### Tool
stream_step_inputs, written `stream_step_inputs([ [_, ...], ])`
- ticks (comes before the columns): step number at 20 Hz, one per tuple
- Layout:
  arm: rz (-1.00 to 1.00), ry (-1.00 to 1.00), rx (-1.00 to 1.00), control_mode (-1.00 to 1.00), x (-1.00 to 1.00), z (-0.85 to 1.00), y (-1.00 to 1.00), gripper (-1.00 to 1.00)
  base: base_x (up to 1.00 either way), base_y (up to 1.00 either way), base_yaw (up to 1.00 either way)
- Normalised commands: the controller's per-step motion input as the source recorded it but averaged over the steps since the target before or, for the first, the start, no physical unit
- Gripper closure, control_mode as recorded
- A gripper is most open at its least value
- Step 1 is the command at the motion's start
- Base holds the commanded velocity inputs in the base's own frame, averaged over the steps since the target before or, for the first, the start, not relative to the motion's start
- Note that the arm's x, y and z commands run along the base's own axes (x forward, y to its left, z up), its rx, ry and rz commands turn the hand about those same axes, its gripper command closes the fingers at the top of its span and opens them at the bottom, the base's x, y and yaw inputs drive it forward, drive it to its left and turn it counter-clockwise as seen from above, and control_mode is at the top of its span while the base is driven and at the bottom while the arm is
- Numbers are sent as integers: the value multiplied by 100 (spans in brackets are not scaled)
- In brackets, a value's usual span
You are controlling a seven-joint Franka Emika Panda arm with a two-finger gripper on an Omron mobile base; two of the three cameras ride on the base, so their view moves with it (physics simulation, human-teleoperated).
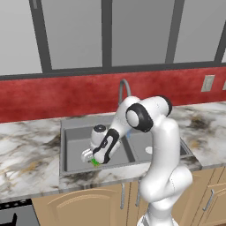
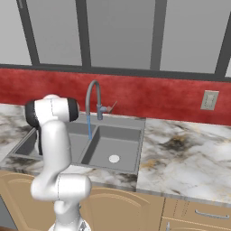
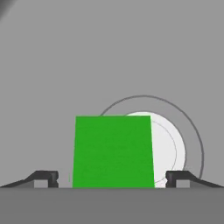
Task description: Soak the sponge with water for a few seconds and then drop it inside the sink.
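In the hand view the claw point(image 3: 112, 178) stands spread wide, one dark fingertip point(image 3: 43, 178) at each side with a gap between each tip and the sponge point(image 3: 113, 151) that lies between them, so nothing is clamped. The sponge shows its bright green face and partly covers the round pale drain point(image 3: 166, 144) on the grey basin floor beyond it. From the left base view the claw point(image 1: 90, 158) hangs low in the left basin of the sink point(image 1: 73, 132), the sponge point(image 1: 95, 162) a green speck at its tip (its yellow layer is too small to make out). Farther back, the water point(image 2: 89, 128) falls in a thin blue line from the arched faucet point(image 2: 92, 97), with the marbled tabletop point(image 2: 180, 140) spreading to either side.
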Motion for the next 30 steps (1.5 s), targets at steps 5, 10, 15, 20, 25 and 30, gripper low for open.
stream_step_inputs([
  [5, 0, -2, 5, -100, -12, 57, -8, -100, 0, 0, 0],
  [10, 0, -4, 9, -100, -31, 66, -6, -100, 0, 0, 0],
  [15, 0, -1, 4, -100, -13, 66, -2, -100, 0, 0, 0],
  [20, 2, 4, -1, -100, 29, 69, 0, -100, 0, 0, 0],
  [25, 5, 13, -5, -100, 36, 78, 0, -100, 0, 0, 0],
  [30, 7, 10, -1, -100, -1, 74, 0, -100, 0, 0, 0],
])
